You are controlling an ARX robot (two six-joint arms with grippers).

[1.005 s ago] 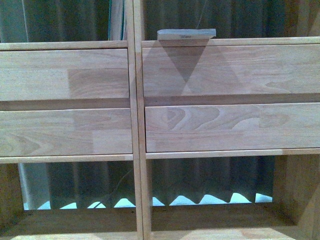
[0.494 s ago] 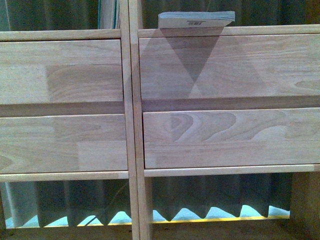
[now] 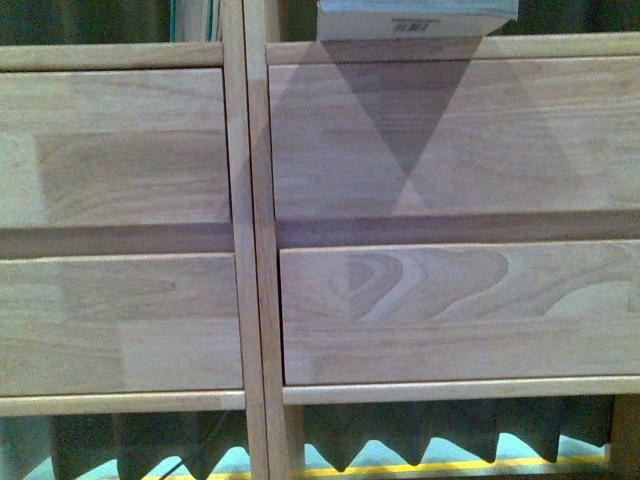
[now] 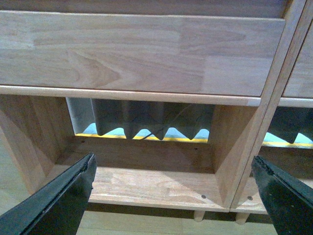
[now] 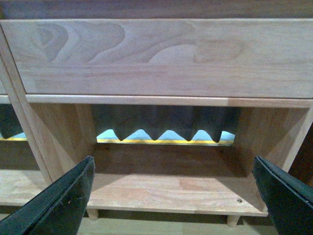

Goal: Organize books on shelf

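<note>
Pale-wood shelf [image 3: 245, 250] fills the front view, with the thin book [image 3: 415, 20] lying flat at the top, right of centre, long axis across the frame, well above the left hand [image 4: 173, 164] and right hand [image 5: 172, 164], both spread empty at the low bays; the right one looks nearer.

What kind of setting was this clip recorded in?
Likely an indoor room staged like a home or office: a light wooden shelf with drawer fronts, a pale book lying on it, and a dark pleated curtain behind.
</note>
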